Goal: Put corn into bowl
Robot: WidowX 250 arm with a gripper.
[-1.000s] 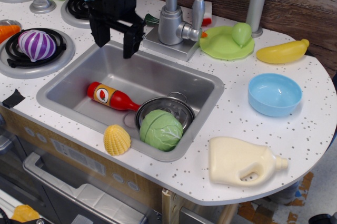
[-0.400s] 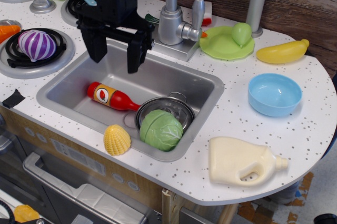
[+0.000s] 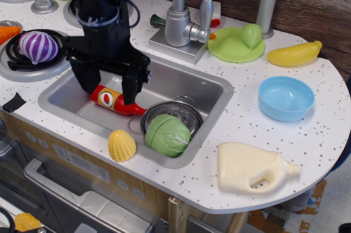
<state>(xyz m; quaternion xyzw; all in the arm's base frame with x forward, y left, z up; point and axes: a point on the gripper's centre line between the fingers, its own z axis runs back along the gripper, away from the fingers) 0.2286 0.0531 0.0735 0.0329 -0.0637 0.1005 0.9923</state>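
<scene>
Tool point(image 3: 108, 89) now lower, over ketchup bottle point(image 3: 116, 100).

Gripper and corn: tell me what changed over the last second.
The gripper moved from the back edge of the sink toward the front and lower, and now hangs open over the red ketchup bottle, nearer the corn. It took hold of nothing. The corn on the sink's front rim, the bowl, the cabbage in the steel pot and everything else stayed put.

White speckled counter point(image 3: 247, 129) w/ corn point(image 3: 122, 145), blue bowl point(image 3: 286, 98), cream jug point(image 3: 253, 168), green plate point(image 3: 233, 46), yellow banana toy point(image 3: 294, 54).
</scene>
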